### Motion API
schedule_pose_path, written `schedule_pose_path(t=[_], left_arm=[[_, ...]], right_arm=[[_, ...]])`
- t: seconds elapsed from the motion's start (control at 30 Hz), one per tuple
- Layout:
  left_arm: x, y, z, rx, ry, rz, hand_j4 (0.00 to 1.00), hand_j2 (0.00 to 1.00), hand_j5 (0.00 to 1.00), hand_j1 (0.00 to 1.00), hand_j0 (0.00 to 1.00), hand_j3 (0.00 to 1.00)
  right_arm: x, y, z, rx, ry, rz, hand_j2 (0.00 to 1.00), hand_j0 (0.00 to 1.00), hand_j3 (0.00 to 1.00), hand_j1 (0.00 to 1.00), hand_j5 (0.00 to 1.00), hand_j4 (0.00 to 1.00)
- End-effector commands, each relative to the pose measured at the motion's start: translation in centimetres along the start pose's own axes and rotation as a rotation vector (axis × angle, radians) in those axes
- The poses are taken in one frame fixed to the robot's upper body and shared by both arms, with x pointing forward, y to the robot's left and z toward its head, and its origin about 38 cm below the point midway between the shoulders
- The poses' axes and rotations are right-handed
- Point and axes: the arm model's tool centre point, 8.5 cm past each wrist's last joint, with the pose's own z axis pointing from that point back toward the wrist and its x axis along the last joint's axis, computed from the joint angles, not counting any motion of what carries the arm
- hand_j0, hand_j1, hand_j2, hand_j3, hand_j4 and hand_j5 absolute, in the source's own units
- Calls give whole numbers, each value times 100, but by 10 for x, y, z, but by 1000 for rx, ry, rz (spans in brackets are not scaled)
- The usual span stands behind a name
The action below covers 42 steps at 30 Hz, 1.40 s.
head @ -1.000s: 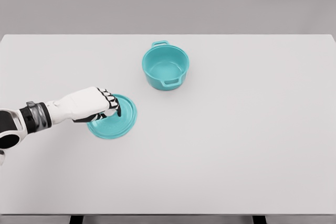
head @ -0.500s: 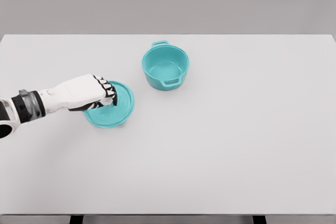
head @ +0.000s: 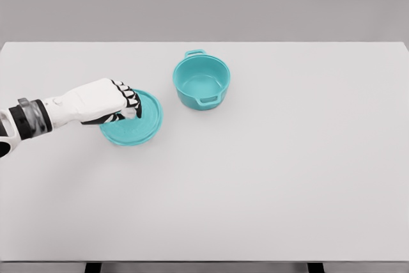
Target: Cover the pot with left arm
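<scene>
Colours all the way here: the round, glossy teal lid (head: 137,123) is one flat turquoise, a shade darker along its rim. The open, two-handled teal pot (head: 201,82) matches it exactly, paler aqua on the inside floor, deeper teal on the outer wall. The white-shelled left hand (head: 105,103) carries black joints striped across the fingers (head: 131,101), and a grey and black band rings the wrist. Under it all, the wide matte tabletop (head: 275,171) is plain off-white, and the backdrop wall (head: 204,1) is an even mid-grey.
</scene>
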Motion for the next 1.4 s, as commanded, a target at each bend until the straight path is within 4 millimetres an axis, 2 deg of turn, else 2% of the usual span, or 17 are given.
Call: schedule_pose_path(t=[0.0,0.73,1.37], left_arm=[[-1,0,0,3,2,9,51,51,51,51,51,51],[-7,6,-2,18,10,11,49,49,49,49,49,49],[-12,23,-2,49,16,-10,49,49,49,49,49,49]], right_arm=[[0,0,0,1,1,0,100,100,100,100,100,100],[0,0,0,0,0,0,100,100,100,100,100,100],[0,0,0,0,0,0,100,100,100,100,100,100]])
